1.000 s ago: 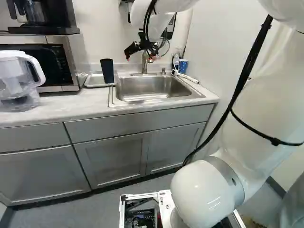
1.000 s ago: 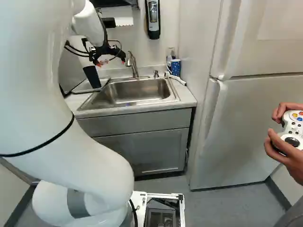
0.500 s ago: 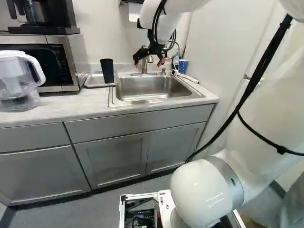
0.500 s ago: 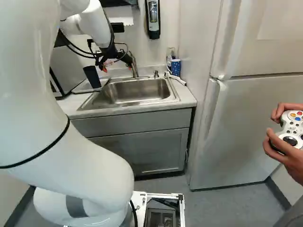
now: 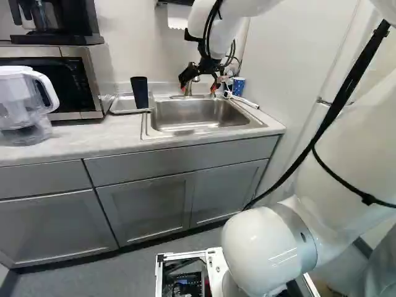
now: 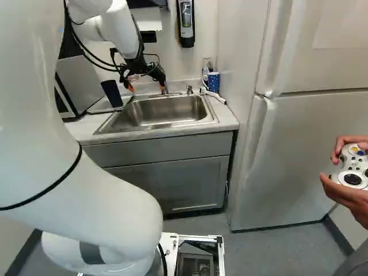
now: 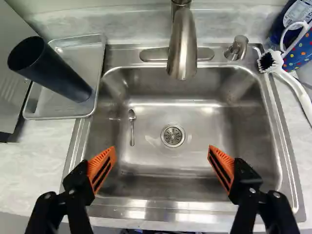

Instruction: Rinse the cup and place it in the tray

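In the left base view my gripper (image 5: 199, 80) hangs over the back of the sink (image 5: 198, 116). The wrist view shows the gripper (image 7: 162, 168) above the basin, its two orange-padded fingers wide apart with nothing between them. A dark tumbler-like cup (image 7: 61, 75) stands upright on the metal tray (image 7: 36, 114) beside the sink, clear of the fingers. The faucet (image 7: 183, 48) rises behind the basin, ahead of the gripper. A small spoon (image 7: 131, 127) lies on the basin floor near the drain.
Right of the sink are a blue dotted mug (image 6: 213, 81) and a white-handled brush (image 7: 292, 85). A microwave (image 5: 80, 80) and a clear pitcher (image 5: 23, 105) stand left of the tray. Hands hold a controller (image 6: 352, 168) at the right of the right base view, by a fridge (image 6: 305, 155).
My arm has swung the gripper a little to the right and lower over the sink; its fingers now point more downward. The cup and tray have stayed put, and the base has not moved.
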You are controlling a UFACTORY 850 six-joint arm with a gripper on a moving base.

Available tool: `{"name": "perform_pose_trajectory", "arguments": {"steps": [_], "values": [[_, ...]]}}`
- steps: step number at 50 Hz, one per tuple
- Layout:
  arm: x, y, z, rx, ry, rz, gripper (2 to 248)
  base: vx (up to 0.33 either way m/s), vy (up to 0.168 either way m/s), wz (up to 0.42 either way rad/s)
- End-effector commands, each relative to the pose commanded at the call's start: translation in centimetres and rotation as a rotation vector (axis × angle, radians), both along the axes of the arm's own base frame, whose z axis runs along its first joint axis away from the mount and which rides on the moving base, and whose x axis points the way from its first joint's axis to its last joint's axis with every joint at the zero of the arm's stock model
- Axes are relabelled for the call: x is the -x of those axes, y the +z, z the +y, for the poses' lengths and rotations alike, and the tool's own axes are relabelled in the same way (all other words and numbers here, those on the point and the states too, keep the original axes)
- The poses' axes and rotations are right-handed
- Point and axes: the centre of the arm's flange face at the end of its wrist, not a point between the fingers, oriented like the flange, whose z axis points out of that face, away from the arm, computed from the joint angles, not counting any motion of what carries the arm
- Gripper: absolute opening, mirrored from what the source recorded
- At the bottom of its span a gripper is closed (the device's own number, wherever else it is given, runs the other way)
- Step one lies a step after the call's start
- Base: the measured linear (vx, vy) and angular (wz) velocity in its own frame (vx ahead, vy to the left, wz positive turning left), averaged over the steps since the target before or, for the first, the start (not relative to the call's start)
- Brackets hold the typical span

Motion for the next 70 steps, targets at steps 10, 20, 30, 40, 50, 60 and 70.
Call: {"name": "perform_pose_trajectory", "arguments": {"steps": [10, 20, 30, 40, 50, 60, 70], "values": [[0.0, 0.0, 0.0, 0.0, 0.0, 0.0, 247, 0.0, 0.0, 0.0], [0.0, 0.0, 0.0, 0.0, 0.0, 0.0, 247, 0.0, 0.0, 0.0], [0.0, 0.0, 0.0, 0.0, 0.0, 0.0, 247, 0.0, 0.0, 0.0], [0.0, 0.0, 0.0, 0.0, 0.0, 0.0, 247, 0.0, 0.0, 0.0], [0.0, 0.0, 0.0, 0.0, 0.0, 0.0, 247, 0.0, 0.0, 0.0], [0.0, 0.0, 0.0, 0.0, 0.0, 0.0, 247, -0.012, 0.001, 0.006], [0.0, 0.0, 0.0, 0.0, 0.0, 0.0, 247, -0.057, 0.017, 0.106]]}}
